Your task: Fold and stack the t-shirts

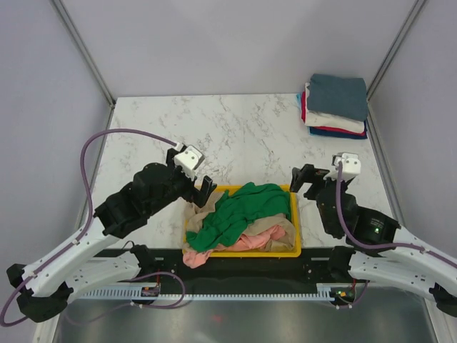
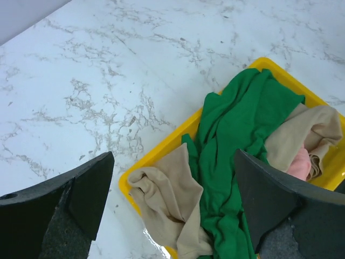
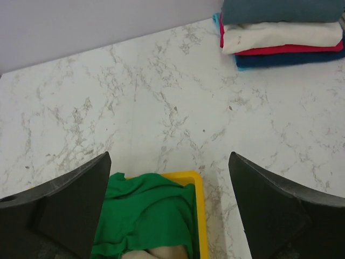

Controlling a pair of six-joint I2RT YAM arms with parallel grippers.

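While the green t-shirt [image 2: 237,124] lies in the yellow bin [image 2: 178,134], left gripper [image 2: 173,156] and right gripper [image 3: 170,156] gape wide; both empty.

A yellow bin [image 1: 295,225] sits on the marble table [image 1: 235,136].

Glossy veined marble table [image 1: 235,128]; shiny yellow plastic bin [image 1: 294,214]; soft matt cloth t-shirts [image 1: 243,211].
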